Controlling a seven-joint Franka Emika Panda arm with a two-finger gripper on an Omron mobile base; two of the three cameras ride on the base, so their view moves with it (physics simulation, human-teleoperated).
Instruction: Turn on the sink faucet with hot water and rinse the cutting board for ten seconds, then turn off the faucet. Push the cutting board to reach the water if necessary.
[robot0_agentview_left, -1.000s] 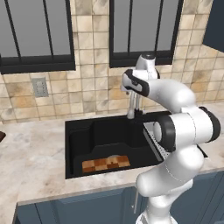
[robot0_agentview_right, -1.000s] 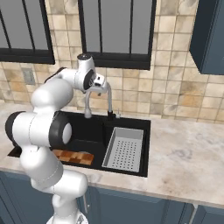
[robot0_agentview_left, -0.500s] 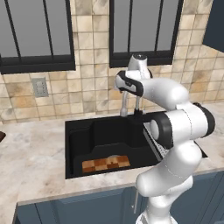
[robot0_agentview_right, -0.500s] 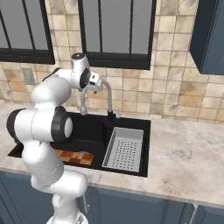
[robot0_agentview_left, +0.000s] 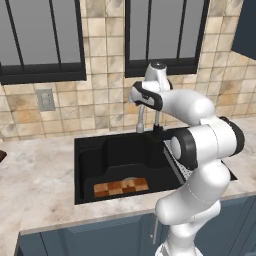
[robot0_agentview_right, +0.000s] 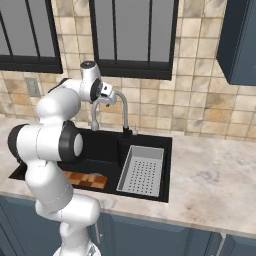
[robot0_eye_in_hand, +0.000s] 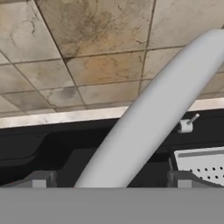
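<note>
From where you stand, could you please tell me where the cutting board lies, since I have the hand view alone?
Observer: The cutting board lies flat on the floor of the sink, close to its front wall.
Operator: Thank you. Is anything running from the spout?
Observer: No, nothing falls from the mouth of the sink faucet.
Operator: How high is the gripper?
Observer: The gripper is up at the spout's arch, well above the basin.

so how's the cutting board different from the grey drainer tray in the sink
The cutting board is wooden, checkered in tan and dark brown; the drainer tray is plain grey and dotted with holes. The board is smaller and lies flat on the floor of the sink, at its front left; the tray is larger and fills the sink's right side. Both are rectangular and sit inside the black basin.
</note>
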